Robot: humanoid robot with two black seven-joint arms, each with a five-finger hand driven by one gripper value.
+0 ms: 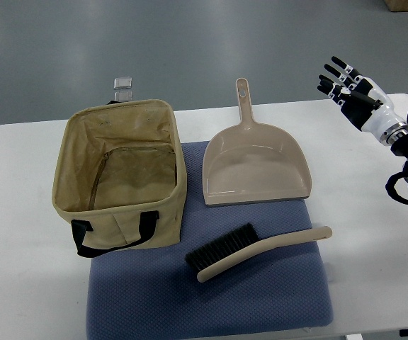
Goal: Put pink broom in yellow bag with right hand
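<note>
The pink broom, a hand brush with a pale pink handle and black bristles, lies flat on the front part of a blue mat. Its bristle end points toward the left and its handle runs up and to the right, ending near the mat's right edge. Nothing touches it.

Just behind it on the same mat rests a pink dustpan, mouth toward the brush, its handle pointing away toward the far edge of the table. The two lie near each other but apart. To the left stands the yellow bag, a tan-yellow fabric bin with black handles, upright and open at the top, its inside bare; its right side sits on the mat's left edge, close to the bristles. A small clear clip-like piece shows behind the bag. All of this sits on a white table.

The right hand hovers over the table's far right corner, well apart from the brush, its fingers spread and extended, holding nothing. Black cabling hangs beside its wrist.
</note>
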